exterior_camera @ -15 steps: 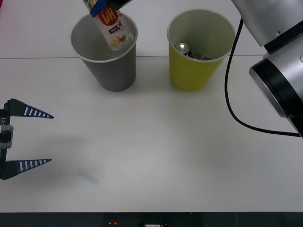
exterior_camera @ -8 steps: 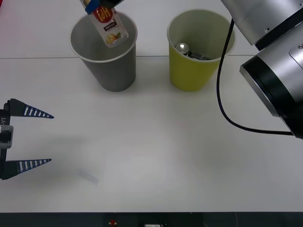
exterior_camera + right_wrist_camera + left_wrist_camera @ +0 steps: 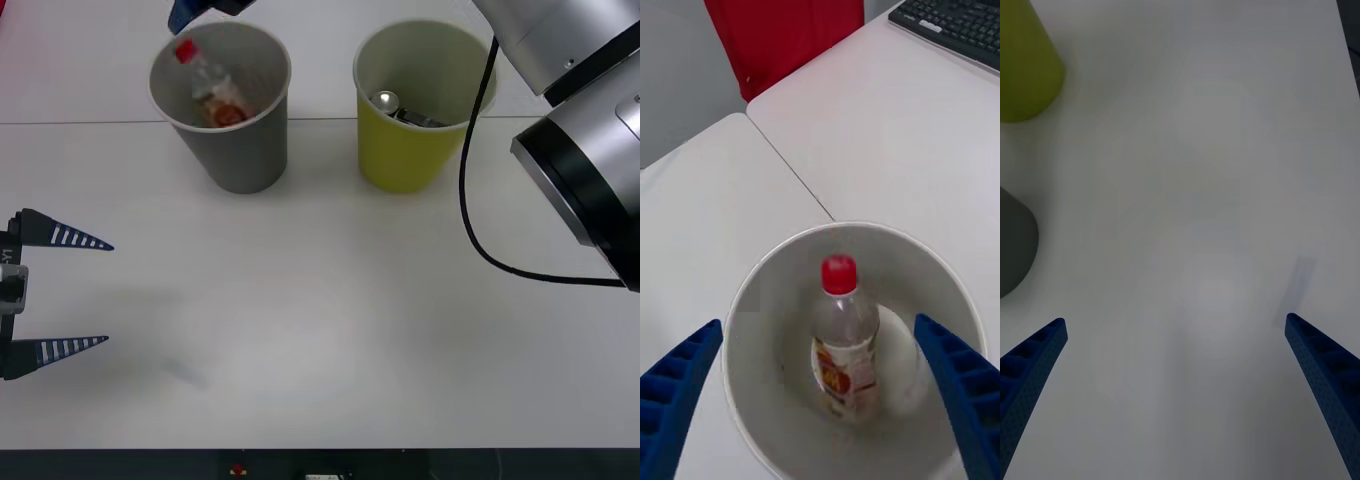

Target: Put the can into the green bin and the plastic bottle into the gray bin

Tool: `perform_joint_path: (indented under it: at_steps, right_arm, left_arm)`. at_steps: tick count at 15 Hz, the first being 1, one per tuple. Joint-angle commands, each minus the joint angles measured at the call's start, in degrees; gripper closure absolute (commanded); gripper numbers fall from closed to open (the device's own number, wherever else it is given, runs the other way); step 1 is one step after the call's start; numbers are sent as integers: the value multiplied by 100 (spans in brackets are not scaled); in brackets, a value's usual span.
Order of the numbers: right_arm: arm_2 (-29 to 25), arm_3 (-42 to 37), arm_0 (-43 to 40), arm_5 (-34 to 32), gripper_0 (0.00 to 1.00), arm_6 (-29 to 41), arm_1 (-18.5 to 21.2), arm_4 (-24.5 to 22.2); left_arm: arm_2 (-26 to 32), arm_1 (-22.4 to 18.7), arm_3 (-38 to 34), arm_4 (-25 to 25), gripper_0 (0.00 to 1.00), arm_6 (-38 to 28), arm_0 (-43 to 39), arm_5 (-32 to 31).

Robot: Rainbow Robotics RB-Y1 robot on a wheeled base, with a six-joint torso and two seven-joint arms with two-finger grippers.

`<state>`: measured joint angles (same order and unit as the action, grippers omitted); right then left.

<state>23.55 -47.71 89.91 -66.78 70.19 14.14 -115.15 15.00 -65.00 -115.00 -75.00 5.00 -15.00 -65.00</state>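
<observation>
The plastic bottle (image 3: 212, 92), clear with a red cap and orange-red label, lies tilted inside the gray bin (image 3: 240, 160), cap up; the right wrist view looks down on the same bottle (image 3: 844, 337) and the bin's rim (image 3: 752, 285). My right gripper (image 3: 816, 322) hangs open just above that bin, its blue fingers (image 3: 185, 14) at the front view's top edge, holding nothing. The can (image 3: 385, 100) rests inside the green bin (image 3: 405, 150), silver top showing. My left gripper (image 3: 107, 293) stays open and empty low over the table's left side.
The right arm's silver and black body (image 3: 590, 160) and its black cable (image 3: 480, 220) hang over the table's right side. A keyboard (image 3: 955, 26) and a red object (image 3: 782, 37) sit beyond the gray bin. Both bins stand near the table seam.
The bottle was held label-first over the gray bin by the right gripper; it has now dropped into the bin and the fingers have opened. The left arm has not moved.
</observation>
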Motion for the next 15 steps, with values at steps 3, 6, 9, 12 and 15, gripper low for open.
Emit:
perform_joint_path:
  at_steps: [3,6,9,12,15]
  right_arm:
    - [-61,-880,-404,-617,0,-85,555,380]
    - [-246,-2234,-1045,-1074,0,21,1100,432]
    - [-598,-3341,-1766,-1487,0,12,1619,687]
    - [-984,-4571,-2715,-1505,0,-94,2243,1074]
    - [-1476,-5573,-3796,-1461,0,-542,2823,1619]
  left_arm:
    - [0,0,0,0,0,0,0,0]
    - [0,0,0,0,0,0,0,0]
    - [0,0,0,0,0,0,0,0]
    - [0,0,0,0,0,0,0,0]
    - [0,0,0,0,0,0,0,0]
